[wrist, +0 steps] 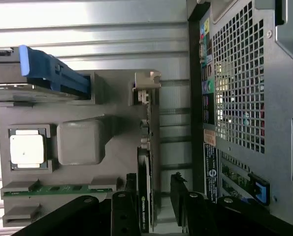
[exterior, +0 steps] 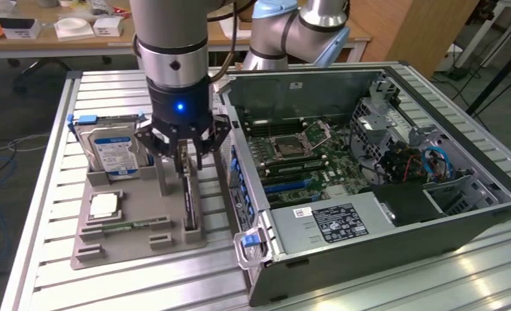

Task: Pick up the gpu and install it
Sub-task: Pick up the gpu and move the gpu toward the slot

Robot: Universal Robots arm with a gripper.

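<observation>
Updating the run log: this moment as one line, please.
gripper: open, straddling thin green-and-black gpu card | gpu: upright on edge in grey plastic holder tray | open metal computer case: gpu not installed

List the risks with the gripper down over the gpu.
1. The open gripper straddles the gpu, which stands on edge in the gray holder; an off-centre close could tilt or jam it.
2. The computer case wall is close beside the card; a sideways lift might strike it.
3. The upright hard drive stands near the gripper and could be clipped.
</observation>
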